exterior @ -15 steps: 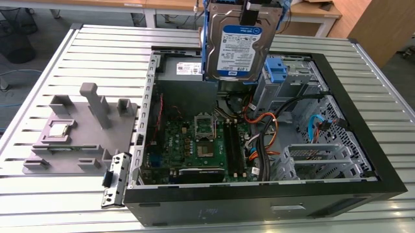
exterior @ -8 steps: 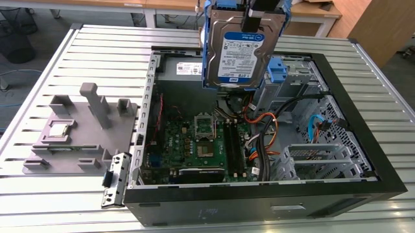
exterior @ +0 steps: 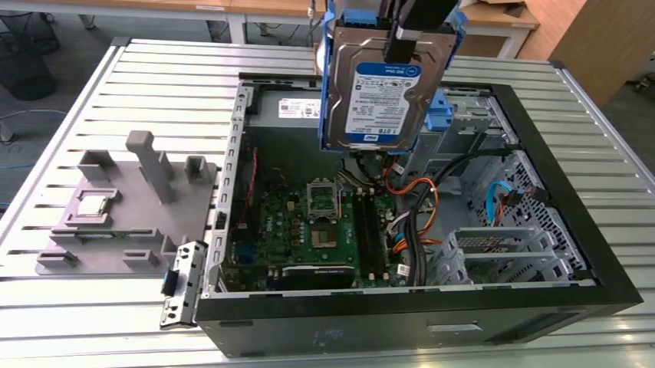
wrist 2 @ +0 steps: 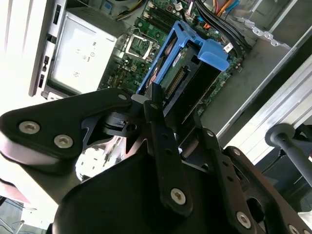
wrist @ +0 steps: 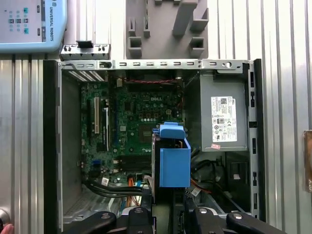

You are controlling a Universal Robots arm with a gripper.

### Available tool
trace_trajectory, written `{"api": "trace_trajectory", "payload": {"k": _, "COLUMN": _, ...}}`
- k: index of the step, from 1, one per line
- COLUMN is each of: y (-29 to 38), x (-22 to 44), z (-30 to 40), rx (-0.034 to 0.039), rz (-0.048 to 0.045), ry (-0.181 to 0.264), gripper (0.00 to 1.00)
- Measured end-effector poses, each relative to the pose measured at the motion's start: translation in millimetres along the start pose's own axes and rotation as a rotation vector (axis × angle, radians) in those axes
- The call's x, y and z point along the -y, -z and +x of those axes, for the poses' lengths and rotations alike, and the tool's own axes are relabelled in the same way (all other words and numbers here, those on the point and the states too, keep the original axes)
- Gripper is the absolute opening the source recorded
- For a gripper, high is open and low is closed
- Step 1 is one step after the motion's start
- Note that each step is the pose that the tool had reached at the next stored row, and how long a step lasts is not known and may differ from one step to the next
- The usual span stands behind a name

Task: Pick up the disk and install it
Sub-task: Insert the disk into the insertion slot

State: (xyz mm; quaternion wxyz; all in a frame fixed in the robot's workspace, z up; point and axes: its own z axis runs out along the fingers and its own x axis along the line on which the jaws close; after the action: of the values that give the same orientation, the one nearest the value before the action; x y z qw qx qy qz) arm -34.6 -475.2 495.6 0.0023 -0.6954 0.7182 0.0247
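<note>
One disk (exterior: 381, 84): silver-grey, with a white-and-blue label and blue plastic carrier rails along its edges. Position: held on edge in the air over the open computer case (exterior: 409, 316), label face turned toward the exterior view, long side near vertical, lower edge above the motherboard (exterior: 307, 222).

Jaws: closed on the disk from above. One black finger lies on the bare metal just above the label in the exterior view. In the second wrist view the disk (wrist 2: 187, 73) shows end-on, clamped between the black fingers (wrist 2: 157, 114), with a connector row visible inside the blue carrier. In the first wrist view the blue carrier end of the disk (wrist: 174, 158) stands over the strip between the motherboard and the power supply (wrist: 222, 114).

One computer case: black, open on top, lying flat on the tabletop (exterior: 133, 69), a slatted metal surface. Contents:
- green motherboard
- grey power supply with a white label, in a corner of the case
- orange and blue cables (exterior: 422, 192), toward the exterior view's right
- one blue bracket (exterior: 442, 115), in the drive bay just behind the disk

One grey moulded fixture (exterior: 133, 207): upright posts, on the tabletop at the exterior view's left of the case.

One small metal bracket (exterior: 179, 285): just beside the case's near corner.

One light-blue control pendant (wrist: 29, 22): on the tabletop outside the case.
</note>
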Motion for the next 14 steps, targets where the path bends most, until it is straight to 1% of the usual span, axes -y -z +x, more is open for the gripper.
{"api": "trace_trajectory", "payload": {"k": 7, "y": -0.3, "x": 1.0, "z": 14.9, "rx": 0.0000, "rz": 0.0000, "ry": 0.000, "gripper": 0.35}}
{"api": "trace_trajectory", "payload": {"k": 14, "y": -0.4, "x": 2.0, "z": 28.1, "rx": 0.0000, "rz": 0.0001, "ry": -0.001, "gripper": 0.35}}
